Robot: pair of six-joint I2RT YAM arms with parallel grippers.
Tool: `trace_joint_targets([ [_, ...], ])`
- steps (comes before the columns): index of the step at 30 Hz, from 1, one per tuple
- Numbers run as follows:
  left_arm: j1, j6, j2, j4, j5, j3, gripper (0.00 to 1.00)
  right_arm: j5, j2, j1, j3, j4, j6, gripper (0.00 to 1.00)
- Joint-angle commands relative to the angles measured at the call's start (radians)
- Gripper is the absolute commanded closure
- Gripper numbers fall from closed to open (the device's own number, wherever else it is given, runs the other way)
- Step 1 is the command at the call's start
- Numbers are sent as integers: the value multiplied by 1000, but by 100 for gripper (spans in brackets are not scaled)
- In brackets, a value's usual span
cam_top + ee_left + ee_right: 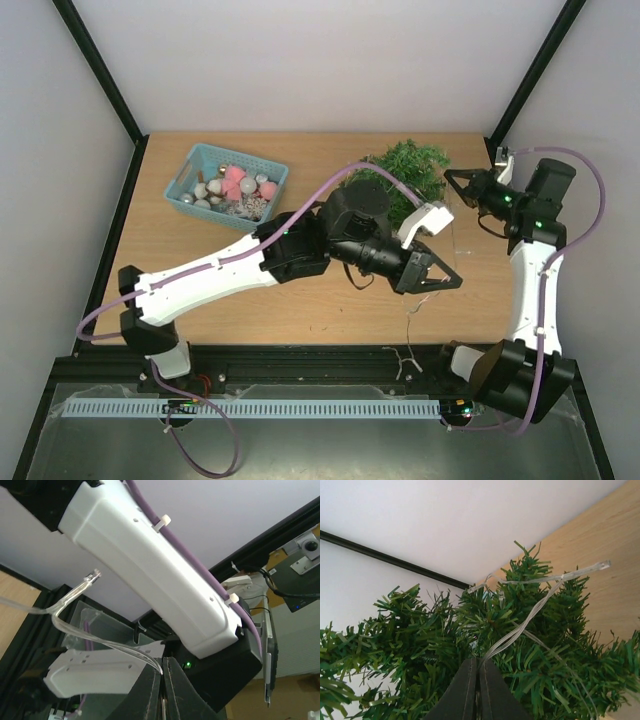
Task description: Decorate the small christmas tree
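Note:
The small christmas tree stands at the back right of the table; its green branches fill the right wrist view. A clear light-string wire with small bulbs runs over the branches. My right gripper is at the tree's right side, shut on this wire. My left gripper is in front of the tree, to its right, and is shut on another stretch of the clear wire, which loops away to the left.
A teal basket of silver and pink ornaments stands at the back left. The left arm lies across the table's middle. A loose wire end trails over the table's front edge. Black frame posts stand at the back corners.

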Motion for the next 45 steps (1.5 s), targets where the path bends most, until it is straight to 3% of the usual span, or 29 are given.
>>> trace_joint_targets([
  [1, -25, -21, -120, 30, -44, -76, 98, -14, -49, -1, -31, 36, 24, 97],
  [8, -25, -57, -252, 74, -102, -224, 98, -36, -89, 12, -38, 53, 62, 79],
  [13, -25, -46, -302, 26, -159, -228, 98, -41, -119, 13, -32, 57, 91, 72],
  [22, 21, -42, -391, -52, -230, -227, 98, -69, -150, 30, -45, 91, 142, 47],
  [29, 107, -41, -453, -100, -241, -211, 98, -64, -162, 34, -21, 102, 169, 45],
  [34, 223, -38, -459, -117, -167, -195, 98, -44, -181, 33, 31, 91, 199, 44],
  [41, 427, -37, -451, -112, -14, -205, 98, 214, -265, 122, 157, -292, -5, 44],
  [45, 513, -41, -454, -90, 52, -217, 98, 242, -319, 176, 163, -342, -9, 44],
])
